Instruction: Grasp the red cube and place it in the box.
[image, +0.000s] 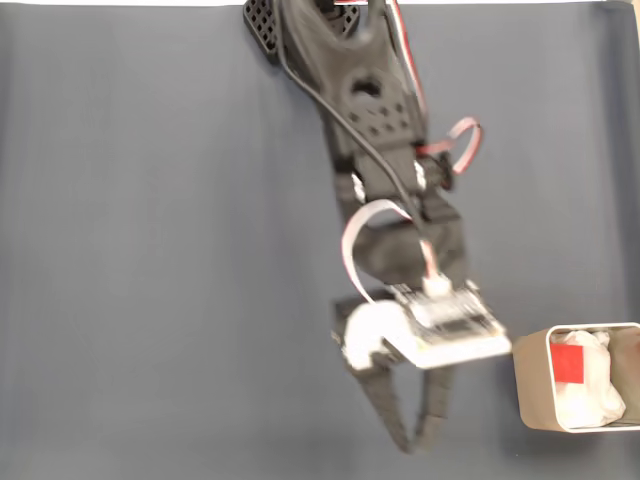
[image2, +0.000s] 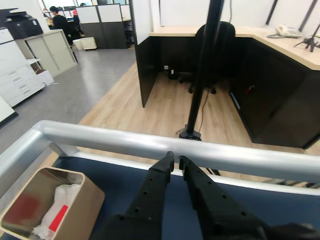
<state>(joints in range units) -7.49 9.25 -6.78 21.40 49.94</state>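
Observation:
The red cube (image: 568, 362) lies inside the beige box (image: 530, 385) at the lower right of the fixed view, resting on white padding (image: 590, 395). In the wrist view the box (image2: 86, 209) stands at the lower left, and the cube (image2: 58, 218) shows as a red sliver against the padding. My gripper (image: 410, 445) hangs to the left of the box, apart from it. Its black fingers (image2: 159, 176) come together at the tips with nothing between them, so the gripper (image2: 176, 161) is shut and empty.
The blue-grey table surface (image: 150, 250) spreads wide to the left of the arm. A silver rail (image2: 125, 140) runs along the table's edge just beyond the fingertips. Behind it are a black pole (image2: 202, 75) and office furniture.

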